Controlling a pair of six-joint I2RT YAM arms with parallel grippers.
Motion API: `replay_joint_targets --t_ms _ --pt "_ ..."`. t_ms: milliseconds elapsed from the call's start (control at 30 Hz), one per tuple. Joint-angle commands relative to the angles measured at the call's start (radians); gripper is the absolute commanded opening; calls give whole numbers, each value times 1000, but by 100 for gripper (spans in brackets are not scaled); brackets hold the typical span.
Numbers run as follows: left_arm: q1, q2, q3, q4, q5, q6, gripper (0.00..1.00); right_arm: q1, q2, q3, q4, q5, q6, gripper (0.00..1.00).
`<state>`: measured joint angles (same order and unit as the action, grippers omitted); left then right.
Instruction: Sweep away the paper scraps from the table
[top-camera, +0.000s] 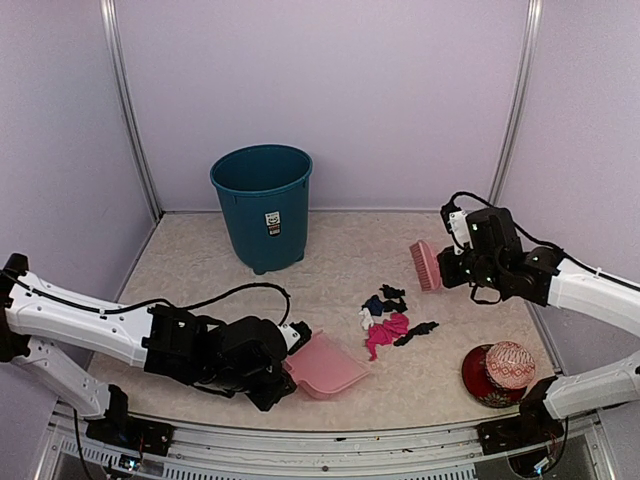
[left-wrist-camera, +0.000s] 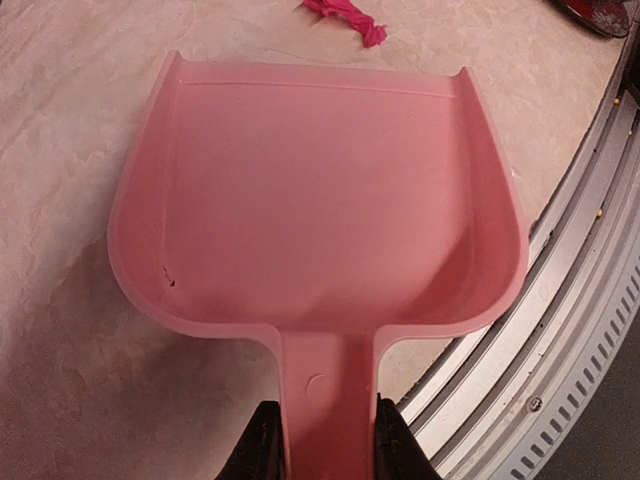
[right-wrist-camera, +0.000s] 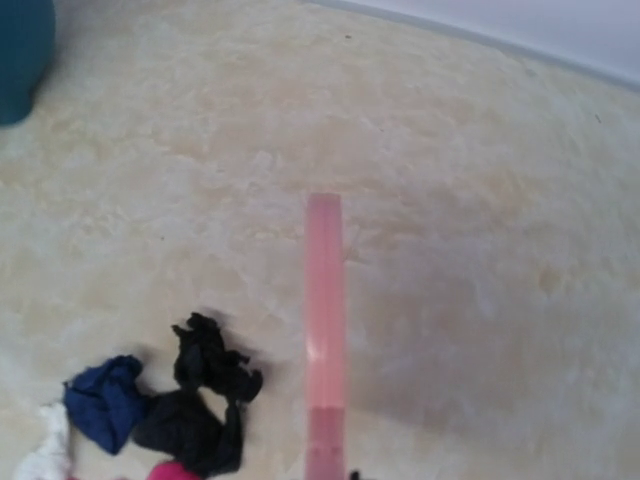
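Pink plastic dustpan (top-camera: 325, 368) is held empty just above the beige marbled table (top-camera: 200, 280), left gripper (left-wrist-camera: 328, 445) clamped on its handle. Crumpled magenta, black and navy paper scraps (top-camera: 388, 320) lie mid-table, just beyond its lip. Right gripper (top-camera: 445, 268) grips the pink bristle brush (top-camera: 425, 266), hovering; the sweep's unstarted. Next: drop behind the scraps, push panward.

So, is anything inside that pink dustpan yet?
No, the dustpan holds no scraps; the paper scraps lie on the table beyond its lip. The patch of table under it is covered.
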<state>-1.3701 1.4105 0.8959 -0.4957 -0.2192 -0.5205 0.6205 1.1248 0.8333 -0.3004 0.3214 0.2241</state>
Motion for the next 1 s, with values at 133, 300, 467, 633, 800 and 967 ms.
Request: replay_joint_targets --t_ms 133,300,467,633,800,967 --pt "-9 62 28 -16 -14 11 0 -11 150 60 123 -63 -218 0" --pt "-8 105 52 -4 -3 33 0 -5 226 78 71 -53 -267 0" --pt "3 187 114 -5 -3 61 0 35 265 75 45 -57 -308 0" --pt "32 254 157 2 3 78 0 101 298 93 -25 -62 -296 0" --pt "70 301 193 26 22 83 0 212 302 100 -89 -50 -238 0" --pt "105 340 216 55 46 85 0 321 305 116 -145 -51 -149 0"
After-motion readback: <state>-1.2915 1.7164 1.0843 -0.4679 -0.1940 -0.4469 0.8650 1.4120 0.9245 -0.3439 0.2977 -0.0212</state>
